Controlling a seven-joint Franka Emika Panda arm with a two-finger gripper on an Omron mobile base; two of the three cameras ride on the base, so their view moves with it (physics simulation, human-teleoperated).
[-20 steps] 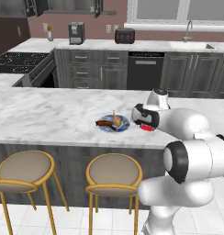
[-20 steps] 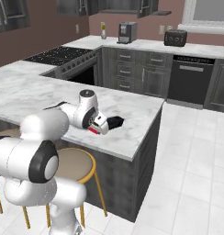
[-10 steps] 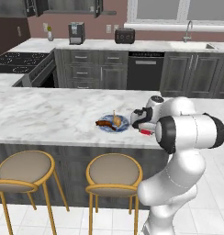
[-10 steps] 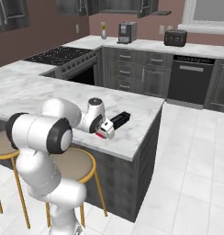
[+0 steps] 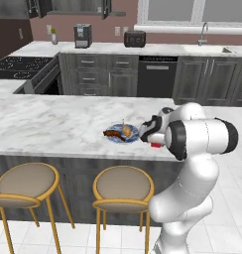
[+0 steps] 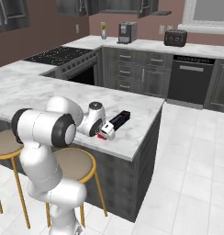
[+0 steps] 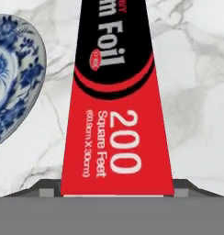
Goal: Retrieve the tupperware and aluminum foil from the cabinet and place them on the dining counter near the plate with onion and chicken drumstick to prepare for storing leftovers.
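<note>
Beside the plate (image 7: 15, 73), the aluminum foil (image 7: 116, 105) reads "Foil", "200 Square Feet", smaller print unclear.

**Dining counter and the items resting on it**

The dining counter (image 5: 53, 124) is a long island with a white, grey-veined marble top and a dark grey base. Between the gripper's fingers, the aluminum foil (image 7: 116, 105) is held by its red end, a slim black carton whose red end points toward the hand and whose black length runs away from it, toward the counter's corner. Just beside the carton, apart from it, sits the plate (image 7: 15, 78), round with a blue patterned rim. In the left base view it bears the onion and the darker brown chicken drumstick.
</note>
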